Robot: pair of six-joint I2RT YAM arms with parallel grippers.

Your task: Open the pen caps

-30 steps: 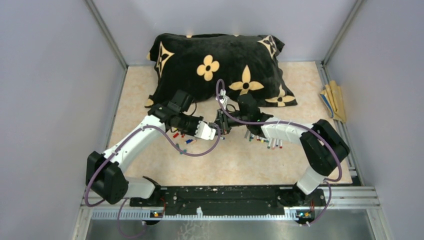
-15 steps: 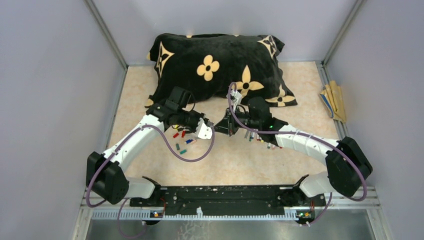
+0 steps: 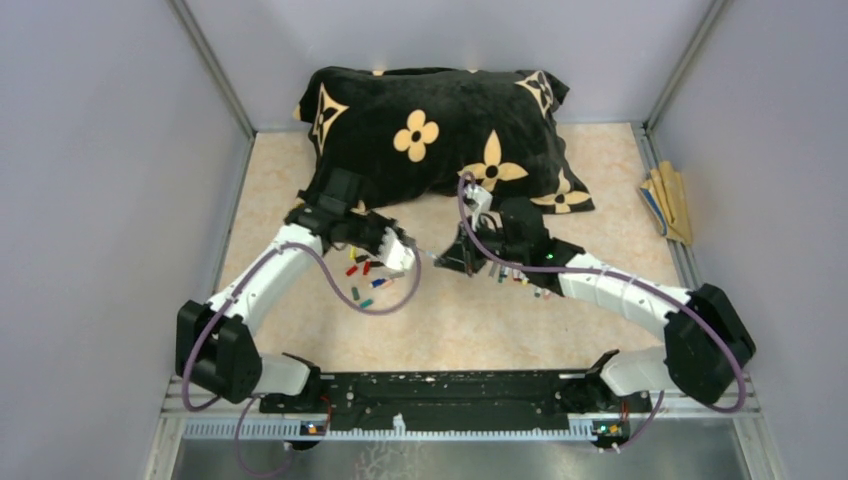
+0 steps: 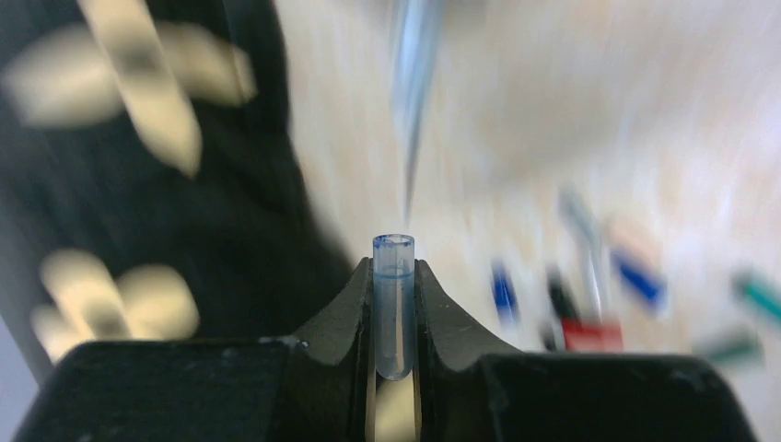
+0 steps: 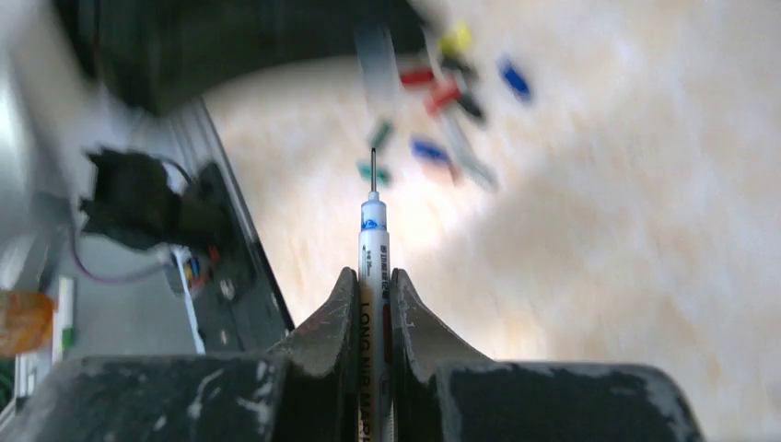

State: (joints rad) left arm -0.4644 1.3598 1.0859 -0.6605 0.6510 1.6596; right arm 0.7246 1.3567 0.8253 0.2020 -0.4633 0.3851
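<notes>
Blue-tinted, the pen cap [image 4: 394, 313] is pinched by the left gripper [image 4: 394, 269], clear of the bare-nibbed pen [image 5: 373, 235] clamped by the right gripper [image 5: 373, 276]. It is best released low, beside the loose caps [image 3: 365, 268].

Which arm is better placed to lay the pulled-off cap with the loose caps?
Left: the left gripper clamps the translucent blue plastic cap close to the small loose coloured caps; the right gripper grips the white pen.
</notes>
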